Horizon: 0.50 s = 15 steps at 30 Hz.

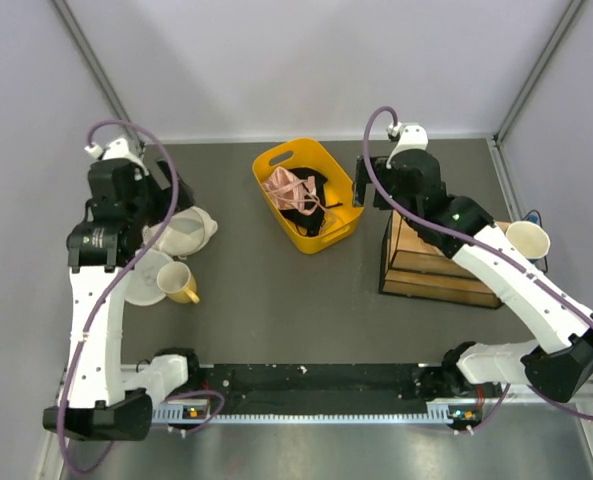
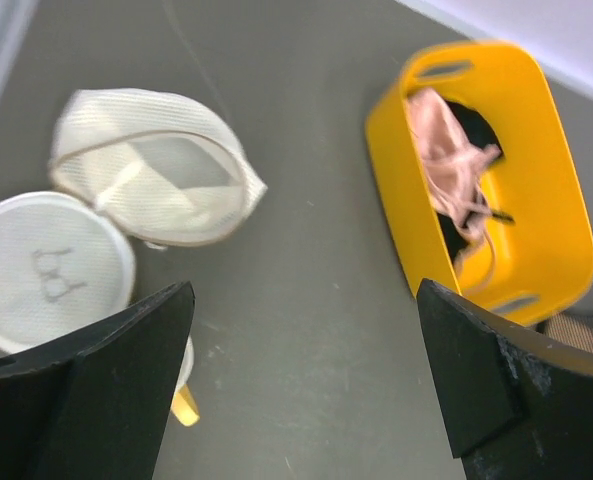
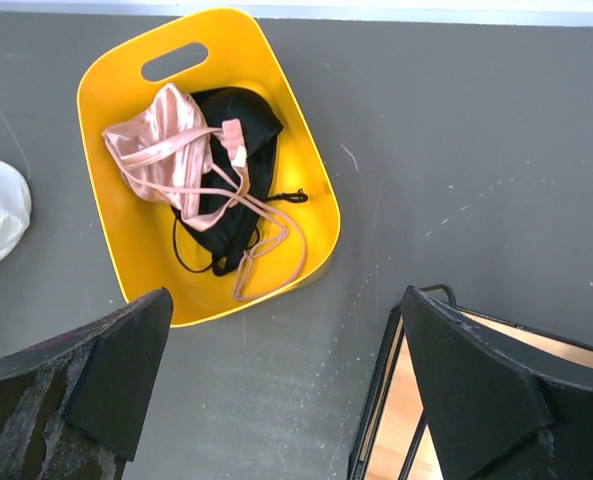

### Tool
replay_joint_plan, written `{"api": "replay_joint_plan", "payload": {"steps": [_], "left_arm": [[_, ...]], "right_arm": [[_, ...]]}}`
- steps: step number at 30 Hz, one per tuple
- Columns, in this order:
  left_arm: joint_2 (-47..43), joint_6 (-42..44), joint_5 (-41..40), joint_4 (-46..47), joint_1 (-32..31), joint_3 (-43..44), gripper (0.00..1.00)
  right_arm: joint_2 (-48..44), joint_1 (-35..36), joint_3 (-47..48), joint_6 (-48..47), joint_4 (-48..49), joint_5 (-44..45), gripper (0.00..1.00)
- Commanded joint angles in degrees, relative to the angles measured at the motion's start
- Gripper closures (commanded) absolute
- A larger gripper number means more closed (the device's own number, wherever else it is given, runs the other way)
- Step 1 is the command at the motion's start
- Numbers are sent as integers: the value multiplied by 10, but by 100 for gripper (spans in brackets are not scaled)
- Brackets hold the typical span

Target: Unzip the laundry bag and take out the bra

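- Dark grey table (image 1: 276, 310) under pale walls (image 1: 306, 60), with both arms reaching toward its far side.
- Far left, the laundry bag (image 2: 151, 165) lies gaping with its tan zip rim parted. Its flat face with the line drawing is folded out beside the dome, and nothing shows inside. A yellow mug (image 1: 179, 283) stands just beside it.
- The bag looks like light, limp mesh that would collapse or slide if pushed, so the firmer zip rim seems the surest place to pinch.
- The left claw (image 2: 304, 300) hovers over the far edge of the bag, spread wide and holding nothing.
- In the centre, a yellow tub (image 3: 306, 190) holds the pink bra (image 3: 161, 140), draped over a black garment (image 3: 246, 130). The bra is probably soft and slippery and its straps could snag, so gripping a folded cup looks safer.
- The right claw (image 3: 286, 300) hangs by the tub's right rim, released and empty.
- On the right are a wooden crate (image 1: 436, 265) and a paper cup (image 1: 527, 240).
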Motion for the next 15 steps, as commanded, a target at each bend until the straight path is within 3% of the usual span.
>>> {"api": "replay_joint_plan", "payload": {"steps": [1,7,15], "left_arm": [[9,0,-63,23,-121,11,1],[38,-9,-55,38,-187,0,1],[44,-13,-69,42,-198,-12,1]], "right_arm": [[4,-4,45,-13,7,9,1],[6,-4,54,-15,3,12,1],[7,-4,56,-17,0,13,1]]}}
